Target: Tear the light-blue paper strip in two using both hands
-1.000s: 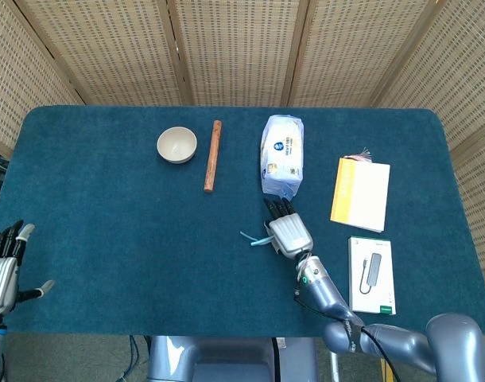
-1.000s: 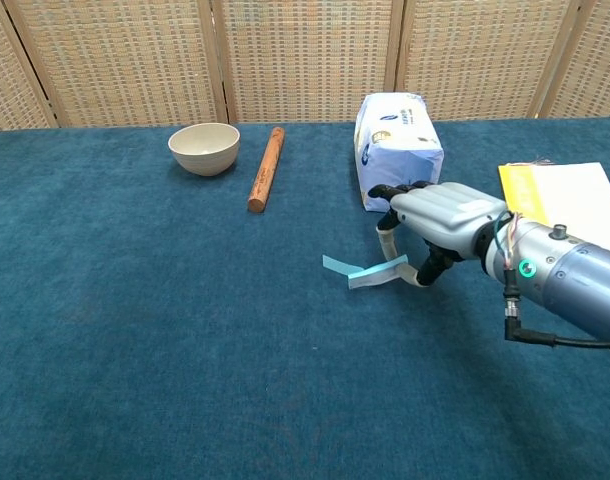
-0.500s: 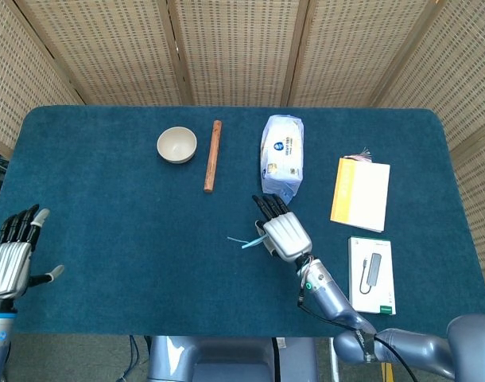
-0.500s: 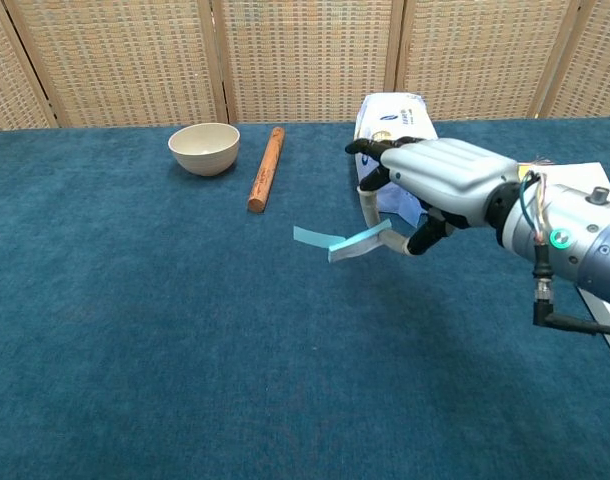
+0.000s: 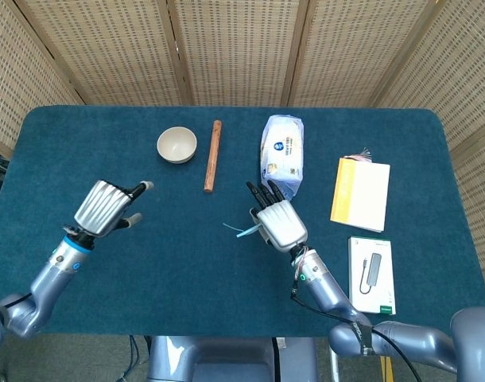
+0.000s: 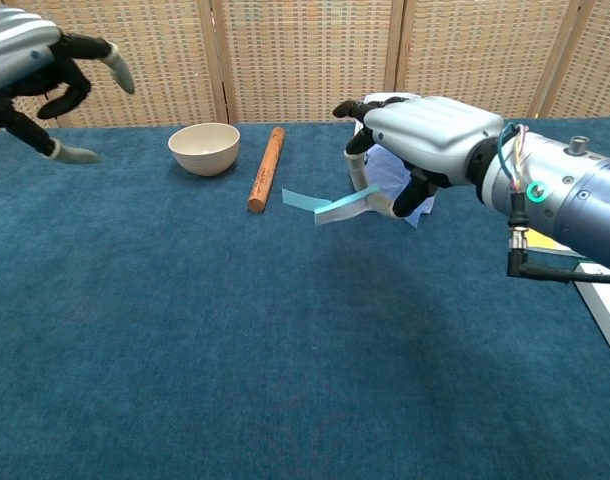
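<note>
Right hand [image 6: 425, 135] pinches one end of the blue strip [image 6: 325, 207], holding it up off the table, just in front of the tissue pack [image 5: 281, 155]. Left hand [image 5: 106, 208] hangs apart to the left, fingers spread, holding nothing.

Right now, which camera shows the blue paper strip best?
The chest view: the light-blue paper strip shows side-on, lifted off the table, pinched by the right hand. In the head view only a small tip peeks out beside that hand.
</note>
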